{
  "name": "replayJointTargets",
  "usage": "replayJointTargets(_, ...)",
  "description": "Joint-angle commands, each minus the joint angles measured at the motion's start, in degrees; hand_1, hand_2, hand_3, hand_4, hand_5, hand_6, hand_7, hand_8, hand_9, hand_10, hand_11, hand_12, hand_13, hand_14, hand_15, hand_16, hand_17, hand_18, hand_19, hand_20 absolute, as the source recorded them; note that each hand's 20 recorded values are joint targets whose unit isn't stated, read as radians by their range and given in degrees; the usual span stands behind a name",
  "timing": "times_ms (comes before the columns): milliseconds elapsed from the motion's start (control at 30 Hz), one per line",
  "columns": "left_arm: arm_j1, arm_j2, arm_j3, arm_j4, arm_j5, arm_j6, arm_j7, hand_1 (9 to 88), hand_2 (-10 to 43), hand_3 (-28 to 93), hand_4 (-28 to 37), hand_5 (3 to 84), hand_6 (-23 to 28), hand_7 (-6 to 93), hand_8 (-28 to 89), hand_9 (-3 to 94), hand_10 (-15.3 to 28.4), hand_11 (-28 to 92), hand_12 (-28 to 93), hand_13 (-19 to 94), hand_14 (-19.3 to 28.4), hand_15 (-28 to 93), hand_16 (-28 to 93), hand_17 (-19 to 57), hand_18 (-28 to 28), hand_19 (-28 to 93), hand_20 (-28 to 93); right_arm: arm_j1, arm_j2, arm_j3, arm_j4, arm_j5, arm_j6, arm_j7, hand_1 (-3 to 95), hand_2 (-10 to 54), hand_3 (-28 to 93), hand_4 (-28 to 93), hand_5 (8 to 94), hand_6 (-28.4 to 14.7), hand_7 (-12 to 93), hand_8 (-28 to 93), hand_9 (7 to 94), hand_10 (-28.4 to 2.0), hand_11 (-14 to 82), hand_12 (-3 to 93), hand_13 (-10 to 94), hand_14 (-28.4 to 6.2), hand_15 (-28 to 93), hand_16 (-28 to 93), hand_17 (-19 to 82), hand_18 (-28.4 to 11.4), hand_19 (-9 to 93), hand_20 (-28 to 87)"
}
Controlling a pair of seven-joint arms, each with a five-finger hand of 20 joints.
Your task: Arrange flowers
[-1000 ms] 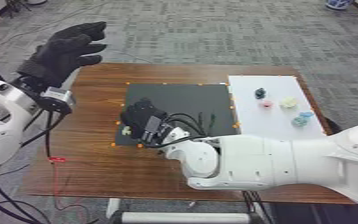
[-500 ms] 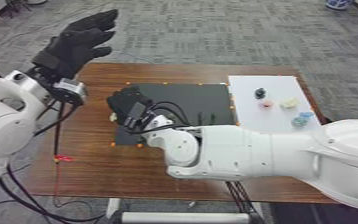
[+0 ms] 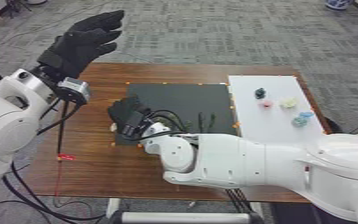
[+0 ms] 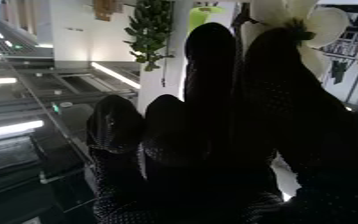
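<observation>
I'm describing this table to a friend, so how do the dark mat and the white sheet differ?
The dark mat is nearly black and broader; the white sheet is pale and narrower. The dark mat, left of the white sheet, has thin green stems on it, while the white sheet carries small coloured pieces. Both lie flat on the brown table.

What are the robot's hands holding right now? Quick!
Left hand: open, holding nothing.
Right hand: closed, pinching a white flower.
</observation>
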Motion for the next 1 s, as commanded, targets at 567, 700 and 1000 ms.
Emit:
replayJointTargets(567, 0.9, -0.74, -1.48, -0.24, -0.04, -0.36, -0.20, 19.5, -8.4, 80, -25.6, 22.4, -2.1, 11.8, -7, 17.9, 6.0, 1, 22, 10, 6.5, 9, 6, -2.6, 10.5, 8, 19, -0.1, 0.5, 1.1, -1.2, -0.5, -5.8, 0.5, 38.4, -9.5, 81, -28, 68.0, 3.4, 28, -3, 66.1, -8.1, 40.7, 49.6, 63, -8.7, 85, 46, 37, -19.8, 93, 59)
replayJointTargets(700, 1.1, -0.76, -1.72, -0.44, 0.07, -0.13, -0.15, 19.7, -8.1, 80, -25.6, 22.3, -2.1, 12.1, -7, 17.8, 6.1, 2, 22, 10, 6.9, 10, 7, -3.0, 10.9, 9, 20, -0.1, 1.1, 1.5, -1.9, -0.7, -6.5, -0.1, 37.1, -9.5, 82, -28, 67.7, 3.5, 27, -5, 65.0, -8.3, 43.6, 46.5, 62, -8.8, 85, 45, 37, -19.8, 93, 59)
replayJointTargets(1000, 2.3, -0.61, -2.69, -0.87, 0.08, 0.24, -0.02, 20.1, -6.9, 78, -25.0, 22.3, -1.7, 12.1, -7, 17.5, 6.3, 3, 22, 9, 7.6, 12, 6, -4.4, 12.5, 12, 19, 1.0, 1.4, 0.4, -2.4, -0.2, -4.8, 0.2, 36.9, -9.5, 82, -28, 68.9, 3.6, 28, -4, 65.4, -8.5, 42.9, 45.7, 62, -9.0, 85, 45, 36, -20.1, 93, 58)
